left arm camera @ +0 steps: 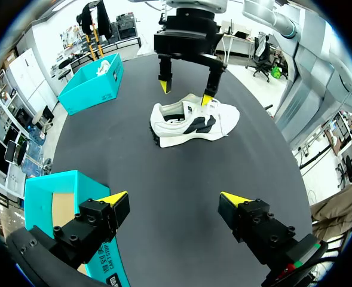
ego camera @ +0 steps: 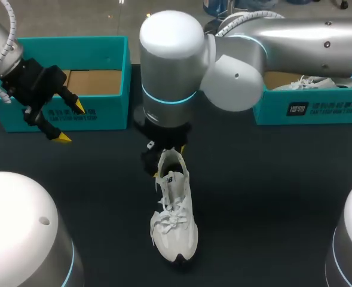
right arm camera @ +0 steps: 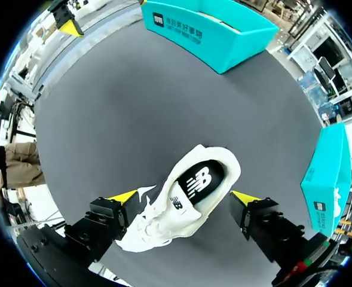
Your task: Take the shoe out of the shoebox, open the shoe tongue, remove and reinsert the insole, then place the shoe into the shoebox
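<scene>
The white lace-up sneaker [ego camera: 174, 224] stands on its sole mid-way across the dark worktop [ego camera: 265, 197]. The right end effector [right arm camera: 184, 197] hangs over its heel opening, fingers spread. The left end effector [ego camera: 70, 122], also spread, is in front of the far-left teal cardboard shoebox [ego camera: 113, 113].

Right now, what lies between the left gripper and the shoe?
Only bare black table; the left wrist view shows nothing between the left gripper and the shoe.

I count two teal shoeboxes in the head view: the left shoebox [ego camera: 74, 43] at upper left and the right shoebox [ego camera: 271, 113] at upper right. One white sneaker [ego camera: 176, 221] sits at lower centre. What looks like a second white shoe [ego camera: 310, 82] shows at upper right. My grippers number two: left gripper [ego camera: 70, 122] and right gripper [right arm camera: 184, 197].
</scene>
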You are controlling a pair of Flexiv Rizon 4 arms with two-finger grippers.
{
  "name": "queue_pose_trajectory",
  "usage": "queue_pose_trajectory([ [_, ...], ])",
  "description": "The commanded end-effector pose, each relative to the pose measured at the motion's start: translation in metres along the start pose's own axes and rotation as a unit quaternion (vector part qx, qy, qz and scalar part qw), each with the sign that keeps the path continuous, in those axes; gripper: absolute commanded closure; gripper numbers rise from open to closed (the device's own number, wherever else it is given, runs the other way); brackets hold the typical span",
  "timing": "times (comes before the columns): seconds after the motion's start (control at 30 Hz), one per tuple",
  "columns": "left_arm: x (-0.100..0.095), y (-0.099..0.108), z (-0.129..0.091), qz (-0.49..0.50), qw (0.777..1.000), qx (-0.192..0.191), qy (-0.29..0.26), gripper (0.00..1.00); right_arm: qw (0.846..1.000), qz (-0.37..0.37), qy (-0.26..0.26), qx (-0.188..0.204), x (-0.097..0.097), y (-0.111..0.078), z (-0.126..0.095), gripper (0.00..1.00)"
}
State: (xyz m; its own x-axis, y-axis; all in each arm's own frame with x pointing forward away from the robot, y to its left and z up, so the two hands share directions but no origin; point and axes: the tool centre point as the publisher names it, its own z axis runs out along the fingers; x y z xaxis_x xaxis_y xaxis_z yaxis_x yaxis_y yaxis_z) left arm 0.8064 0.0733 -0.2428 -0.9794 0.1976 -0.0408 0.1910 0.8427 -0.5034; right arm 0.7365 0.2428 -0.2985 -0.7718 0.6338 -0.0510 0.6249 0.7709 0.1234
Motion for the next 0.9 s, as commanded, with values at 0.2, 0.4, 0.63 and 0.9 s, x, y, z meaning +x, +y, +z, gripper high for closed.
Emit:
queue_pose_trajectory([
  [0.2,0.0,0.0,0.0,0.0,1.0,-0.002,0.001,0.0,0.968,-0.246,0.007,-0.046,-0.015,-0.009,0.009,0.0],
  [0.4,0.0,0.0,0.0,0.0,1.0,-0.002,0.001,0.0,0.965,-0.259,-0.012,-0.032,-0.032,-0.004,0.005,0.0],
  [0.63,0.0,0.0,0.0,0.0,1.0,-0.002,0.001,0.0,0.965,-0.262,-0.03,-0.006,-0.044,0.01,0.005,0.0],
  [0.9,0.0,0.0,0.0,0.0,1.0,-0.002,0.001,0.0,0.971,-0.237,-0.037,-0.004,-0.049,0.021,0.018,0.0],
])
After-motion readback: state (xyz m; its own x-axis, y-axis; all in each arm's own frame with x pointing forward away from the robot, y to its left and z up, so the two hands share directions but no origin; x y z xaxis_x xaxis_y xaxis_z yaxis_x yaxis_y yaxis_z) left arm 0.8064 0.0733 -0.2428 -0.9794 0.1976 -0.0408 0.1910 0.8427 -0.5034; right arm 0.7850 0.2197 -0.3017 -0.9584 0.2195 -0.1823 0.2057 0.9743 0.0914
